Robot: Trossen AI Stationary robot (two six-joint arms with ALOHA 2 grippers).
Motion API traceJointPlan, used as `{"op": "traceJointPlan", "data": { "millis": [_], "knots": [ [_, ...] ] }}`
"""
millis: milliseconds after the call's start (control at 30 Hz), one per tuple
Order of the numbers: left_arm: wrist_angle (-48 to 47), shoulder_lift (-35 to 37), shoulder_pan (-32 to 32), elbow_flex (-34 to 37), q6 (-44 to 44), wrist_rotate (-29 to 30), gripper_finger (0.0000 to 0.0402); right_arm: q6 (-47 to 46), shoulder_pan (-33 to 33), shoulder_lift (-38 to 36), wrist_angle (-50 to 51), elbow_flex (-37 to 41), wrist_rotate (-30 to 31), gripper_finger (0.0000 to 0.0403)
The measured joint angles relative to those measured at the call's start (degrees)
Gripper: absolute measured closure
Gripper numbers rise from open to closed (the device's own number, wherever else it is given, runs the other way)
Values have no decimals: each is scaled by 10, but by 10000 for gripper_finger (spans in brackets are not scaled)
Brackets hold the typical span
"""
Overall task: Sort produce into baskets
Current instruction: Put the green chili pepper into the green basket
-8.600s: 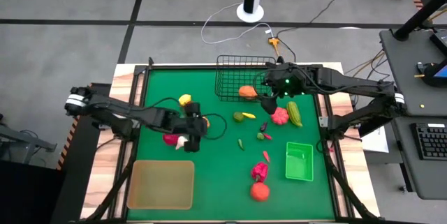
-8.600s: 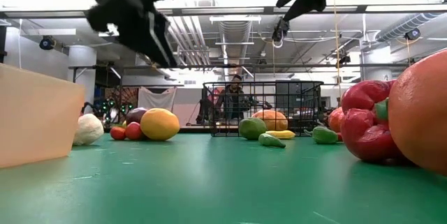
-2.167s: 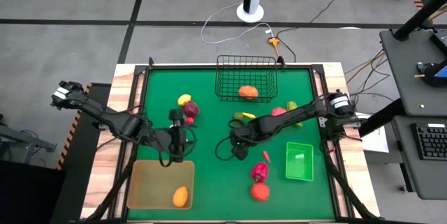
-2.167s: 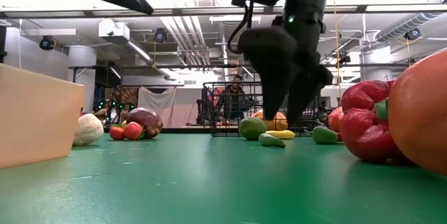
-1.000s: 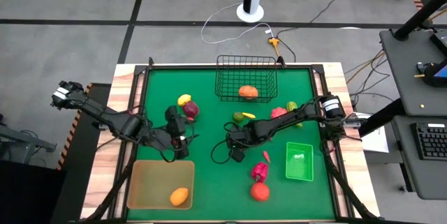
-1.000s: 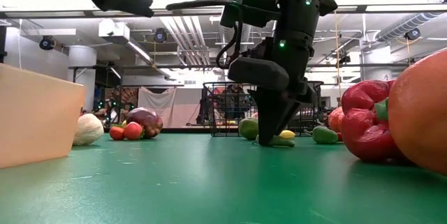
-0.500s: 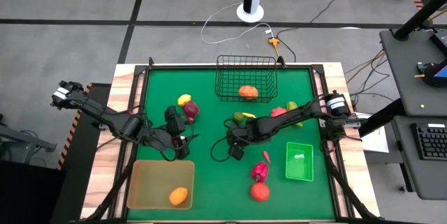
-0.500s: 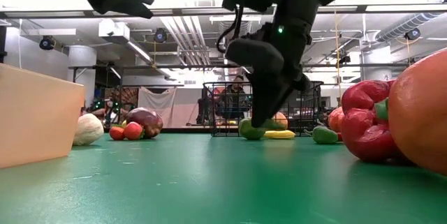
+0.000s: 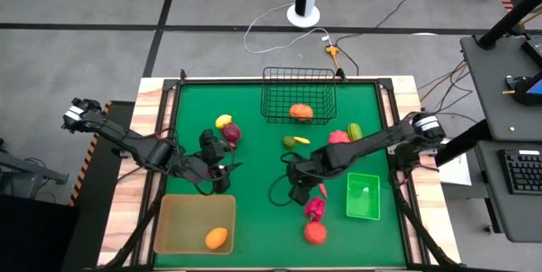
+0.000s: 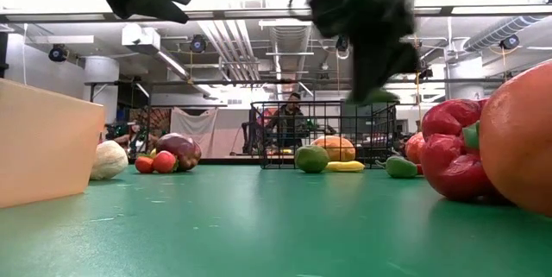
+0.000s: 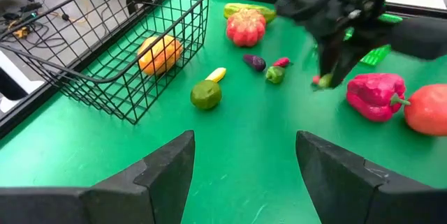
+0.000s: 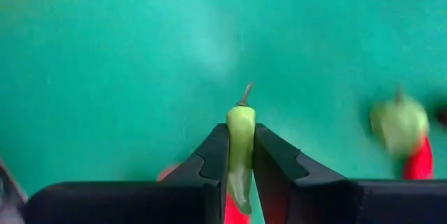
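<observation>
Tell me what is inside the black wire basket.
One orange fruit lies inside the wire basket, toward its front wall. The rest of its floor shows only green mat through the mesh. Nothing is hidden from above.

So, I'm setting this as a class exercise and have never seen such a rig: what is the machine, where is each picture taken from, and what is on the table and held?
Two dark robot arms work at a green table. One picture looks straight down, one looks level across the tabletop, and one comes from each arm's wrist. Toy produce lies scattered, with a black wire basket holding an orange piece, a tan tray holding another, and a green bin. The right pincer is shut on a green chilli, held over the table. The left pincer is open and holds nothing, near the tray.
</observation>
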State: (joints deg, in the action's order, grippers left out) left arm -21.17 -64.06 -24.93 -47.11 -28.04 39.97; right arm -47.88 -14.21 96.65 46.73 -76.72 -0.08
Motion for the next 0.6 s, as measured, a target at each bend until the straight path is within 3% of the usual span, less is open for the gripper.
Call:
{"op": "traceJointPlan", "data": {
  "millis": [367, 600],
  "knots": [
    [3, -31, 0, 0, -3, -1, 170, -101, -107, -140, 126, 0, 40, 359],
    [22, -34, 0, 0, -4, 0, 170, -134, -144, -167, 186, 11, 104, 359]
  ]
}}
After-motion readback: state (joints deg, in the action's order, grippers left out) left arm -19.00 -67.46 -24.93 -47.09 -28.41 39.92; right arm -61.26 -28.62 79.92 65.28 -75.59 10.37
